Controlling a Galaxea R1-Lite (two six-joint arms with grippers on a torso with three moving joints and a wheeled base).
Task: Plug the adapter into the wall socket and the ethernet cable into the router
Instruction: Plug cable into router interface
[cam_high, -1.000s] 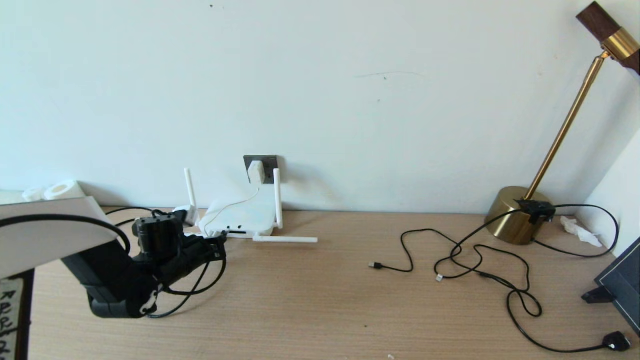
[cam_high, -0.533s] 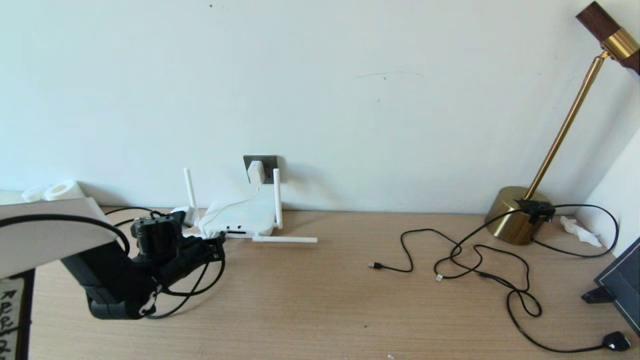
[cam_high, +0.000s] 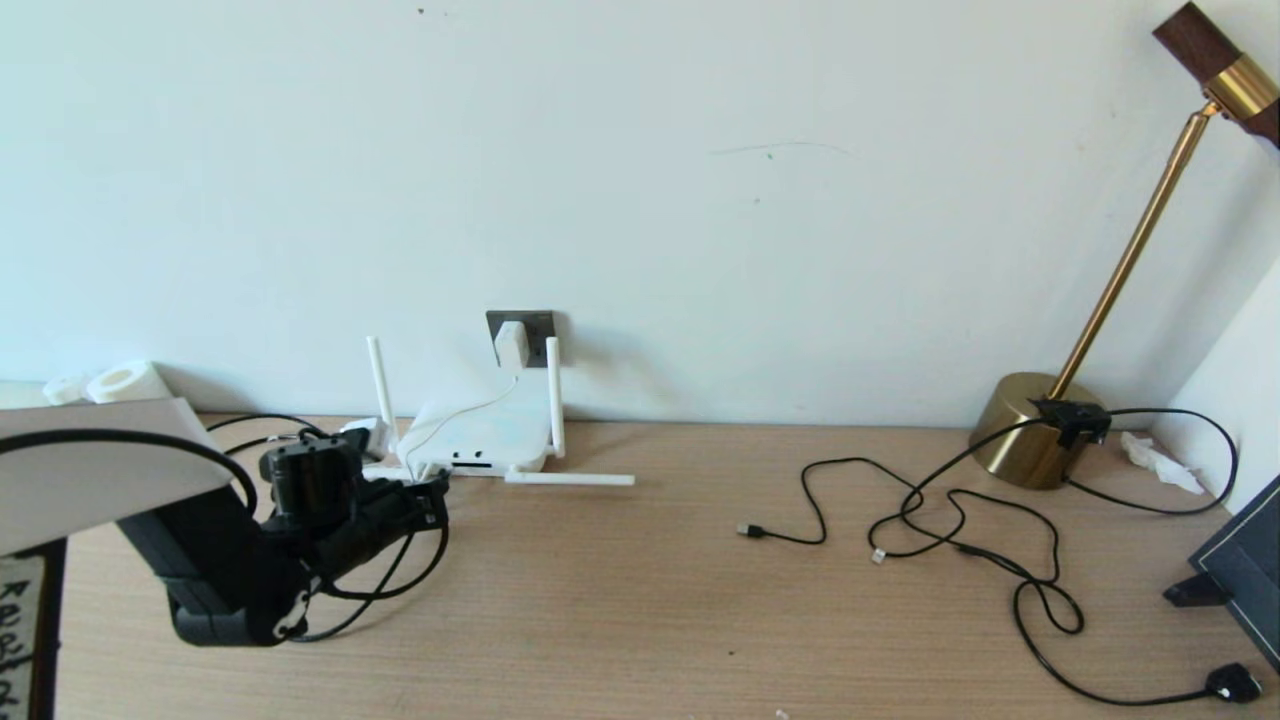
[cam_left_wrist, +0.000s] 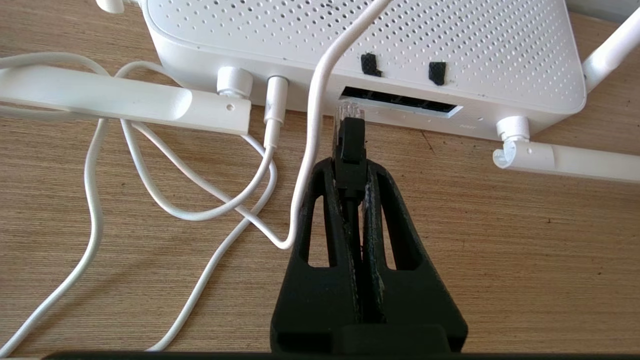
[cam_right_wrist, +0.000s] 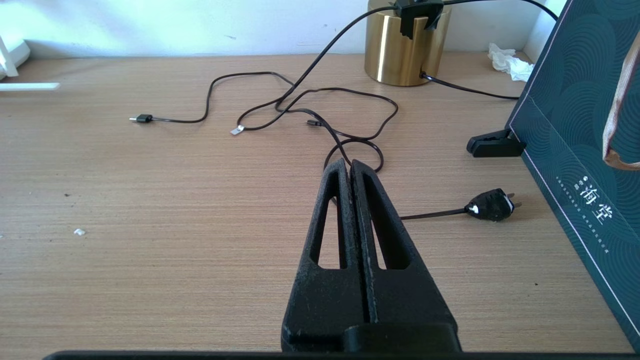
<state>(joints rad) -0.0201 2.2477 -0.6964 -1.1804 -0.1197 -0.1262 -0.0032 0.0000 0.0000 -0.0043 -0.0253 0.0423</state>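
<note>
The white adapter (cam_high: 511, 344) sits in the dark grey wall socket (cam_high: 538, 324), and its thin white cord runs down over the router (cam_high: 485, 435). My left gripper (cam_high: 436, 489) (cam_left_wrist: 350, 167) is shut on the ethernet cable (cam_left_wrist: 351, 145) by its black boot. The clear plug tip (cam_left_wrist: 347, 109) hangs just short of the left end of the router's (cam_left_wrist: 350, 40) dark port slot (cam_left_wrist: 405, 100). In the right wrist view my right gripper (cam_right_wrist: 348, 167) is shut on nothing, low over bare desk; the head view does not show it.
Two router antennas lie flat on the desk. White cords (cam_left_wrist: 150, 165) loop beside the ports. Thin black cables (cam_high: 950, 520), a black plug (cam_high: 1232, 683), a brass lamp base (cam_high: 1030, 430) and a dark box (cam_right_wrist: 575, 125) fill the right side.
My left arm has sunk slightly and shifted a little left in the head view, still holding the cable at the router's edge. Nothing else has moved.
</note>
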